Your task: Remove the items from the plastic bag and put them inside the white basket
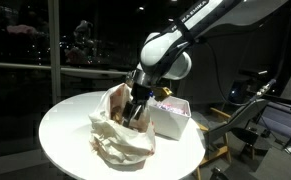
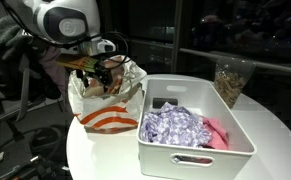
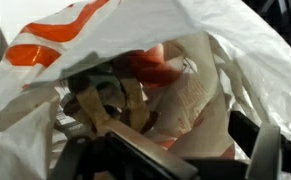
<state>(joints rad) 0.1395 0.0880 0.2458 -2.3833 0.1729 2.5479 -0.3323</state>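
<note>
A white plastic bag with orange stripes stands on the round white table, next to the white basket. My gripper reaches down into the bag's open mouth. In the wrist view the bag fills the frame. Inside lie a tan and brown item and an orange-and-white wrapped item. The gripper has its fingers apart, open, with nothing between them. The basket holds a purple patterned cloth and a pink cloth.
A clear plastic bag stands on the table behind the basket. The table edge curves close around the white bag. Chairs and equipment stand beyond the table, with dark windows behind.
</note>
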